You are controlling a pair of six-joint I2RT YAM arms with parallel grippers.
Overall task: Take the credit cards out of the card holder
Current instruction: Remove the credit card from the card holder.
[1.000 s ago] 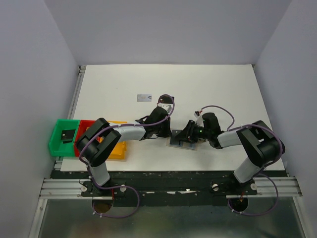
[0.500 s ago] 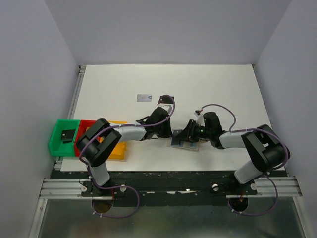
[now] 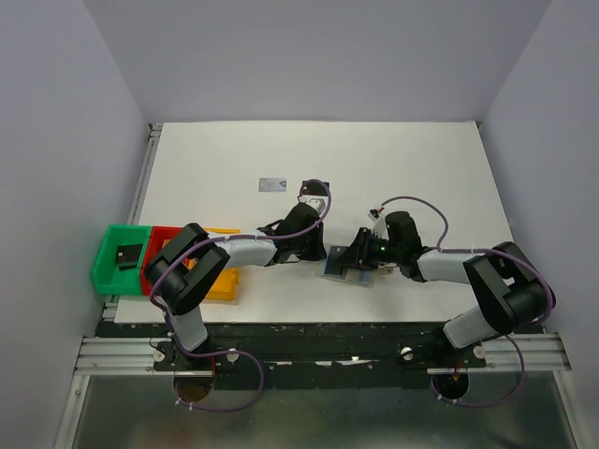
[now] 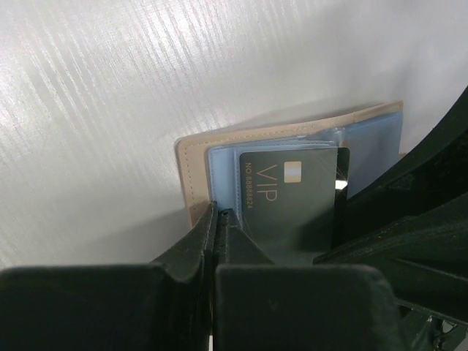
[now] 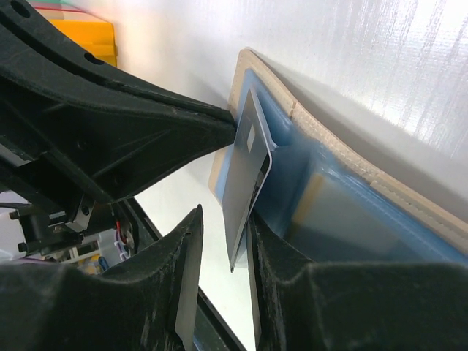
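The card holder (image 3: 348,271) lies open on the table between my two grippers, tan outside (image 4: 191,164) and light blue inside (image 5: 344,212). A black credit card (image 4: 292,205) marked VIP sticks partly out of its sleeve. My left gripper (image 4: 217,210) is shut, its tips down on the holder's left edge where tan meets blue. My right gripper (image 5: 225,216) is open around the card's raised edge (image 5: 247,161). The card leans on one finger with a gap to the other. A silver-grey credit card (image 3: 272,184) lies on the table farther back.
Green (image 3: 120,257), red (image 3: 161,241) and yellow (image 3: 223,283) bins stand at the table's left edge. A small black object (image 3: 126,253) sits in the green one. The left arm's fingers (image 5: 146,124) crowd the right wrist view.
The right arm's elbow has swung outward to the right while its gripper stays at the holder. The left arm has hardly moved.
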